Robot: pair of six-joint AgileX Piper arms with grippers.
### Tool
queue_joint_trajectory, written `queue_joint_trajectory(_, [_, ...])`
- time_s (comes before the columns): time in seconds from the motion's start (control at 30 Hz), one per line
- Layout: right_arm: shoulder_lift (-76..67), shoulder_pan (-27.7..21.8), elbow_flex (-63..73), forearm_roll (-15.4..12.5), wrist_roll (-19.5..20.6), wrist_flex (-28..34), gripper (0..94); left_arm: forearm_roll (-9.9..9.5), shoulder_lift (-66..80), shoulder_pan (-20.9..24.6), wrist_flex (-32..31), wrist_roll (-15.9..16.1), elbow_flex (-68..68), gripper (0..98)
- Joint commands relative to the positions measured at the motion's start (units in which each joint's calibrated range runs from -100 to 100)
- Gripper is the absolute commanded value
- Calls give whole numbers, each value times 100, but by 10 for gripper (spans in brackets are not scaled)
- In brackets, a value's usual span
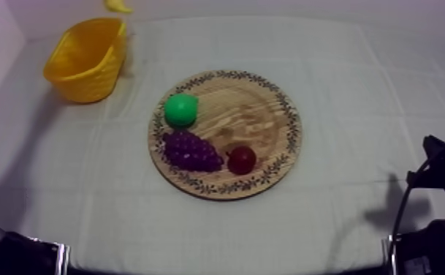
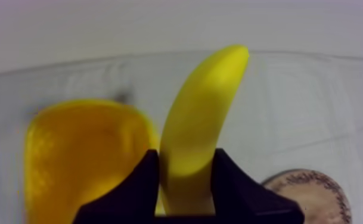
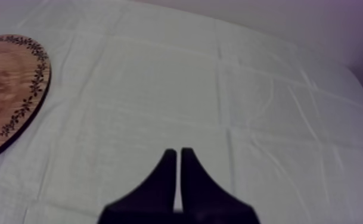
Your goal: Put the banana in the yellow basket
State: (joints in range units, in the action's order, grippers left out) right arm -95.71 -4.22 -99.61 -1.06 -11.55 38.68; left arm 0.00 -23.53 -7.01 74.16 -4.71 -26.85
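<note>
Banana (image 2: 201,113) is grasped by left gripper (image 2: 185,156) beside yellow basket (image 2: 34,149). Right gripper (image 3: 178,154) is clenched empty. Pear (image 1: 180,110), grapes (image 1: 191,151) noted on wooden board (image 1: 269,124).

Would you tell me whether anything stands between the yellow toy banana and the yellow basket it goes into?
Nothing visible does. The left gripper is shut on the yellow toy banana, held up close by the yellow basket, whose open mouth is uncovered.

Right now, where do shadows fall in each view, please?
Top view: soft shadow on the cloth by my right arm. Left wrist view: banana evenly lit, small dark shadow beyond the yellow basket. Right wrist view: even light, no glare.
</note>
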Motion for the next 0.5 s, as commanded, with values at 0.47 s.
queue_joint_trajectory(0.47, [-5,0,-5,1,0,3,4,-33,-373,599,-474,115,640,275])
